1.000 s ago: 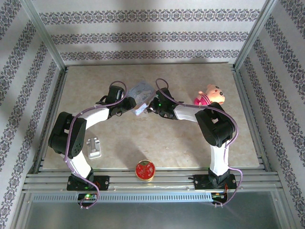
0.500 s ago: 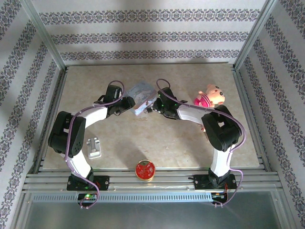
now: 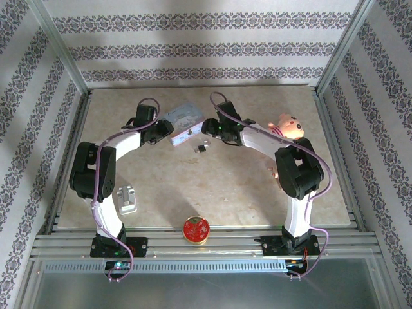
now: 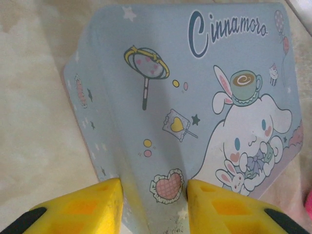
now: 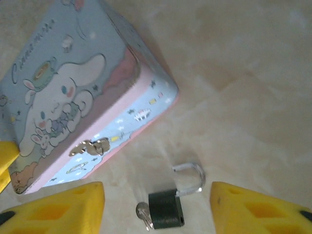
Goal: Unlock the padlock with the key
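1. Two spread jaws of the right gripper (image 5: pixel 157 192) hung behind the padlock (image 5: pixel 165 208), which lay on the near side of the tin (image 4: pixel 195 97), key (image 5: pixel 143 214) inserted and shackle seemingly sprung.
2. The left gripper (image 4: pixel 153 187) was part open at the tin's corner.
3. Unlocking looked finished; next, a clean retreat.

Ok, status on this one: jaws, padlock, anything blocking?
Left gripper: jaws part open at Cinnamoroll tin. Right gripper: jaws open, raised behind padlock. Padlock on table, shackle open, key in it. Tin beside it, not touching.

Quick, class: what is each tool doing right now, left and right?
Left tool: part open at the blue tin.
Right tool: open, holding nothing, behind the loose padlock.
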{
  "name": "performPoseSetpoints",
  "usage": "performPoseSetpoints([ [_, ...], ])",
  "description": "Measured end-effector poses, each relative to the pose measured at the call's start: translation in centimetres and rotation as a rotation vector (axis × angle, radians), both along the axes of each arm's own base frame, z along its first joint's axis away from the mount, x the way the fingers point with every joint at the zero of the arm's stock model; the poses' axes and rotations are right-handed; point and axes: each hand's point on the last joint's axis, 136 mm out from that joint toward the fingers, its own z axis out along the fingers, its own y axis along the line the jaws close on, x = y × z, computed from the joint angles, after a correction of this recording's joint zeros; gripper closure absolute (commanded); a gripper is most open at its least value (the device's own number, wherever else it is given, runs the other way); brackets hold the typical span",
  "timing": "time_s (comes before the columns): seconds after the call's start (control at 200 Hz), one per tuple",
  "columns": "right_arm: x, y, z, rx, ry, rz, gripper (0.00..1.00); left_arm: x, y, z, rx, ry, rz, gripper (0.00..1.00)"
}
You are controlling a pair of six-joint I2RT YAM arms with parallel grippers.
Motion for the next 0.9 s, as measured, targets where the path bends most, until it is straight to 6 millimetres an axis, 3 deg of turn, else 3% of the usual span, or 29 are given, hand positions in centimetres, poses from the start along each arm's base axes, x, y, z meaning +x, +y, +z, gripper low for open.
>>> performPoseSetpoints([
  [0.215, 4.1, 0.2, 0.2, -0.021, -0.044, 0.052, 0.34, -0.2, 0.6, -0.4, 0.020, 0.023, 0.012, 0.38],
  [0.46, 7.7, 1.3, -1.0, -0.030, -0.067, 0.099, 0.41, -0.3, 0.9, -0.5, 0.020, 0.031, 0.019, 0.36],
  [0.63, 8.9, 2.5, -1.6, -0.011, -0.067, 0.134, 0.52, 0.4, 0.9, -0.3, 0.027, 0.032, 0.025, 0.41],
  [0.82, 8.3, 3.3, -2.0, 0.010, -0.045, 0.153, 0.70, 2.2, 0.5, -0.1, 0.021, 0.015, 0.021, 0.54],
  [0.899, 8.1, 3.6, -2.0, 0.015, -0.055, 0.152, 0.72, 2.7, 0.7, 0.1, 0.022, 0.008, 0.027, 0.58],
])
